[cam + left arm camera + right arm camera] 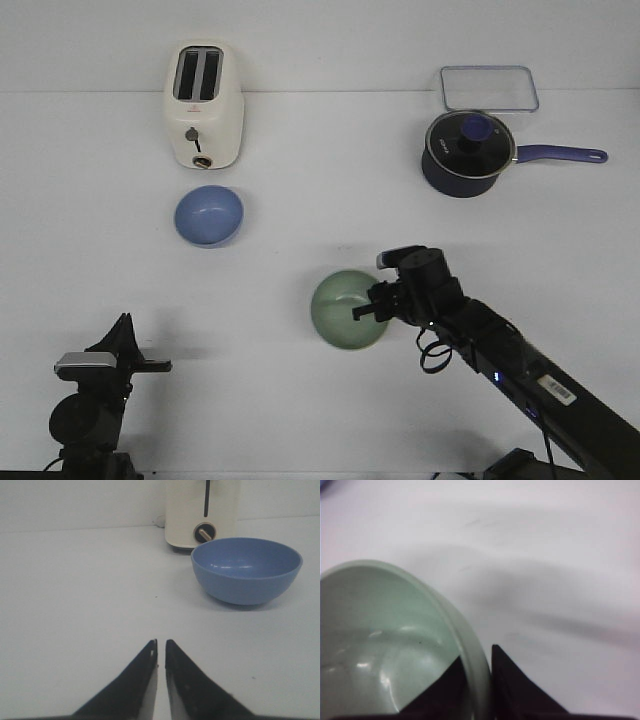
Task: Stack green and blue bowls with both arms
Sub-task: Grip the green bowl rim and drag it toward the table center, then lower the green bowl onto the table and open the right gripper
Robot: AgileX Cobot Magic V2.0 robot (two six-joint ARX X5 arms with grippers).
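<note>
The pale green bowl (347,310) sits near the table's middle. My right gripper (366,312) is shut on its right rim, one finger inside and one outside; the right wrist view shows the green bowl (385,650) with the rim pinched between the fingers (515,685). The blue bowl (208,215) stands upright in front of the toaster, at the left. My left gripper (160,366) rests low at the front left, shut and empty. In the left wrist view the blue bowl (246,570) lies ahead and to the right of the left gripper (160,642).
A cream toaster (203,105) stands at the back left, just behind the blue bowl. A dark blue lidded saucepan (468,152) with a long handle and a clear rectangular container (488,88) are at the back right.
</note>
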